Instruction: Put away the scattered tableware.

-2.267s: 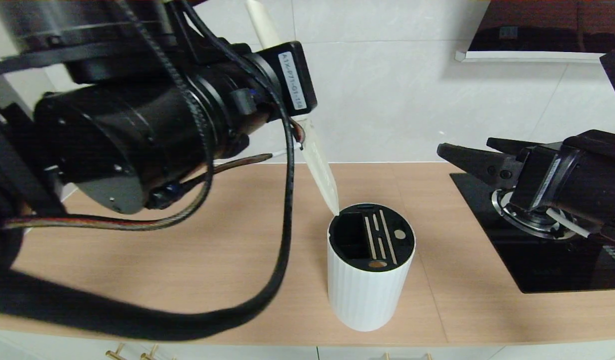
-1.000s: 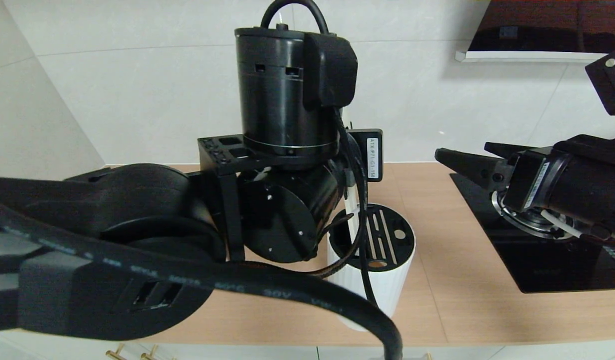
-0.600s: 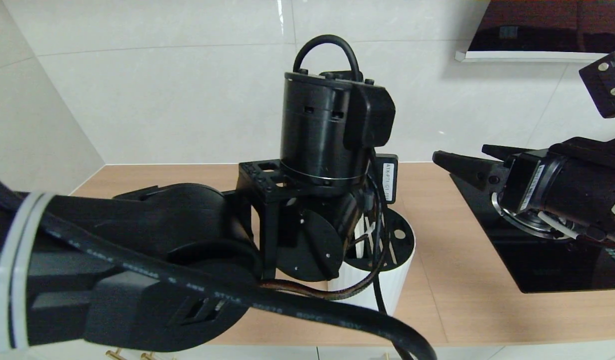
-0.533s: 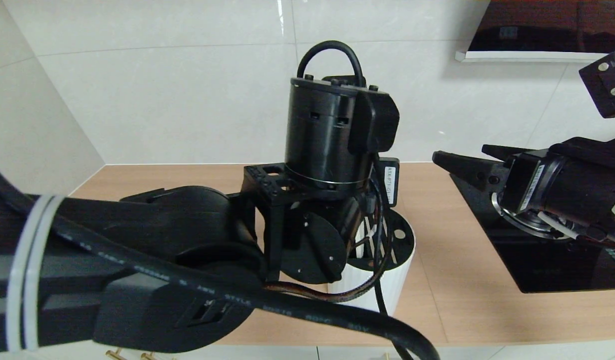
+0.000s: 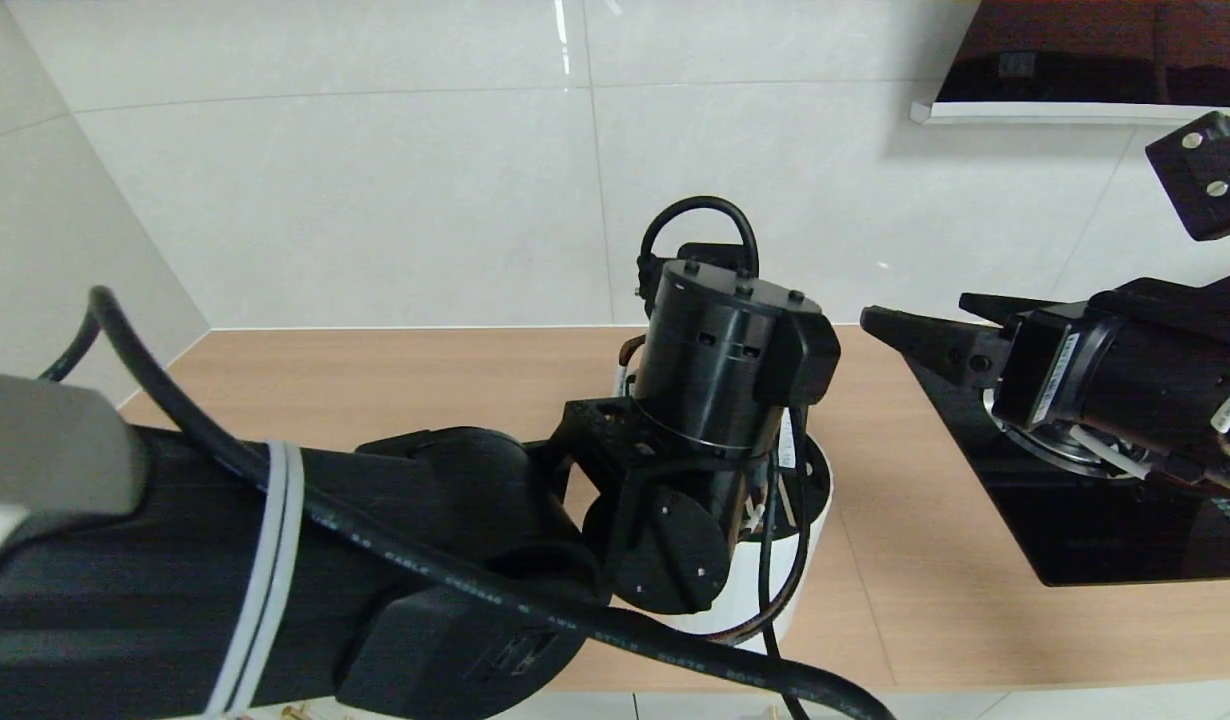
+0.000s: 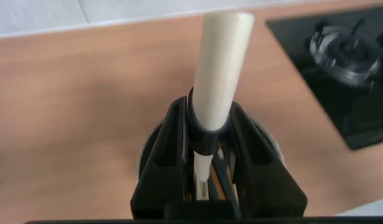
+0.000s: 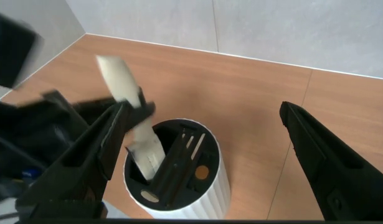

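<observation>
Clamping knife [image 6: 219,68] (tip seemingly in holder [image 7: 200,186]), left hand [image 6: 209,122]

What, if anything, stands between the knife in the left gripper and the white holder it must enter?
Nothing visible does. The left gripper holds the knife right over the holder, and the blade tip already dips into its large open slot.

**Bright, even indoor light**

Light from overhead leaves a white streak of glare on the wall tiles [image 5: 561,25]. The hood [image 5: 1075,60] throws a soft shadow on the tiles below it. The glossy hob [image 5: 1095,540] reads dark. Tile seams bow near the head view's edges.
</observation>
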